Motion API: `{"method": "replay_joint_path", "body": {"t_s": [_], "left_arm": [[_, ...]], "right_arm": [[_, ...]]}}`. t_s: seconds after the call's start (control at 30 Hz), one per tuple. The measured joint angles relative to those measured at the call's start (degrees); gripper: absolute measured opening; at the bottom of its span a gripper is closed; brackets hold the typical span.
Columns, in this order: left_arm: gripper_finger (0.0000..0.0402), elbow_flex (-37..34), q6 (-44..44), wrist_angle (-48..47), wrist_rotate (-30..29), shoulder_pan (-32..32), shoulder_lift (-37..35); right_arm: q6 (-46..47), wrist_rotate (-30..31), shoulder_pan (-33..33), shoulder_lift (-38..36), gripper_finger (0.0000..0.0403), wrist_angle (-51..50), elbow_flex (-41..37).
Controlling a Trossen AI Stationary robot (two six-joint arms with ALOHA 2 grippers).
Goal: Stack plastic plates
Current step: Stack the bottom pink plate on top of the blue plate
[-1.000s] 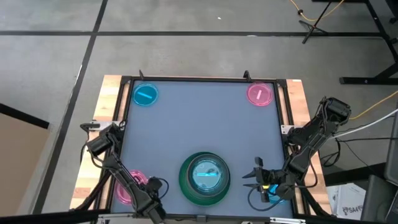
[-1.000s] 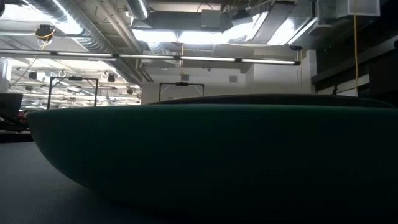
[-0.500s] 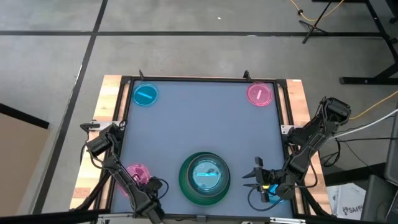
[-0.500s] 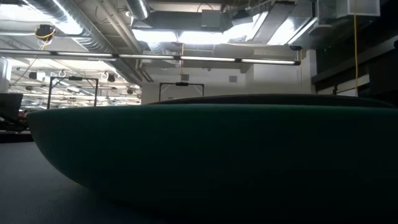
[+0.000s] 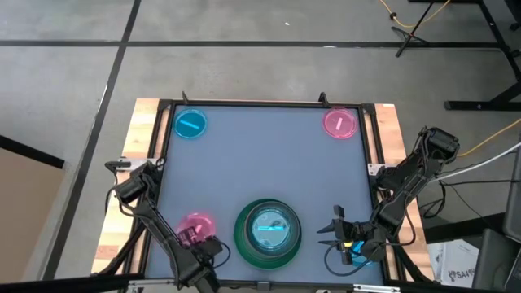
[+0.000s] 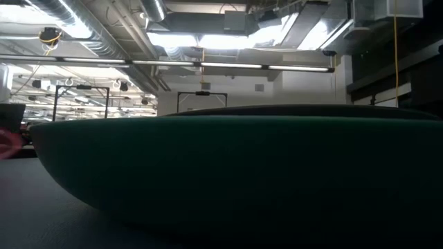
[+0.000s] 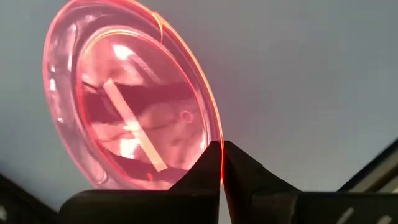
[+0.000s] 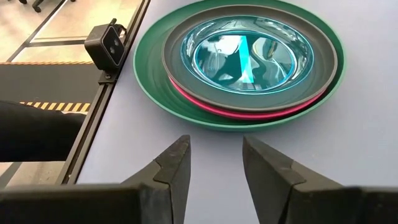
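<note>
- left gripper (image 7: 221, 163) pinches rim of small pink plate (image 5: 195, 228), just left of green plate stack (image 5: 268, 229)
- right gripper (image 8: 214, 163) empty, fingers apart, near stack's right

Both arms are built of dark, near-black links with rounded joint housings. In the high view the left arm (image 5: 151, 216) runs along the lower left of the frame, thin black cables looping beside its links and curling near its tool. The right arm (image 5: 399, 195) fills the lower right, its bulky black joint at the right edge trailing black cables; a bright blue plate shows under its wrist just behind the right tool (image 5: 332, 230). In the wrist views both tools carry matte black, angular fingers: the left tool (image 7: 221, 163) tapers to narrow wedge tips, and the right tool does too.
</note>
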Motion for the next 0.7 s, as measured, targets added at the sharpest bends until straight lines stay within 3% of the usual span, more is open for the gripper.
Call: {"method": "replay_joint_path", "body": {"t_s": [0.7], "left_arm": [[0.0000, 15.7, 19.8, -6.0, -17.1, 6.4, 0.0]], "right_arm": [[0.0, 0.0, 0.0, 0.0, 0.0136, 0.0, 0.0]]}}
